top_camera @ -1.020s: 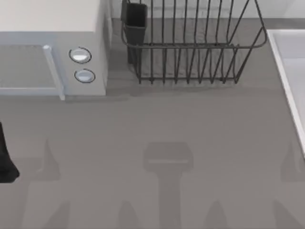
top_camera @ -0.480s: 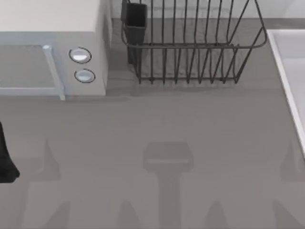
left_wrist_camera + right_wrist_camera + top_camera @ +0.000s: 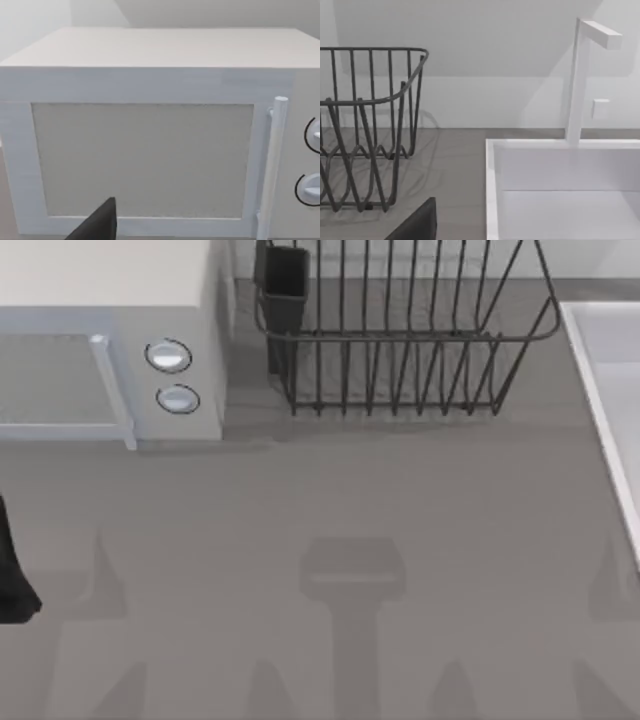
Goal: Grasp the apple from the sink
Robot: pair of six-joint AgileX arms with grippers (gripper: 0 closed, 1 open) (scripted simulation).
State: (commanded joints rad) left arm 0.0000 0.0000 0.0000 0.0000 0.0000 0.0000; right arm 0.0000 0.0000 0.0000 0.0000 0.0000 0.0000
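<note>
While the sink [image 3: 600,370] sits at the bench's [image 3: 400,500] right edge, its visible part holds no apple, so nothing is grasped. Left pincer [image 3: 12,580] idles far left; whether either pincer is open, I cannot tell.

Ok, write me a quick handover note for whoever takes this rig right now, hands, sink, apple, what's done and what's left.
Left hand: parked at the table's left edge, facing the microwave; one dark finger shows in its wrist view.
Right hand: one dark finger shows in its wrist view, which faces the sink and faucet, beside the dish rack.
Sink: at the table's right edge.
Apple: not spotted yet.
Done: nothing grasped.
Left: find the apple in the basin, reach in, grasp it, probably with the right arm.
</note>
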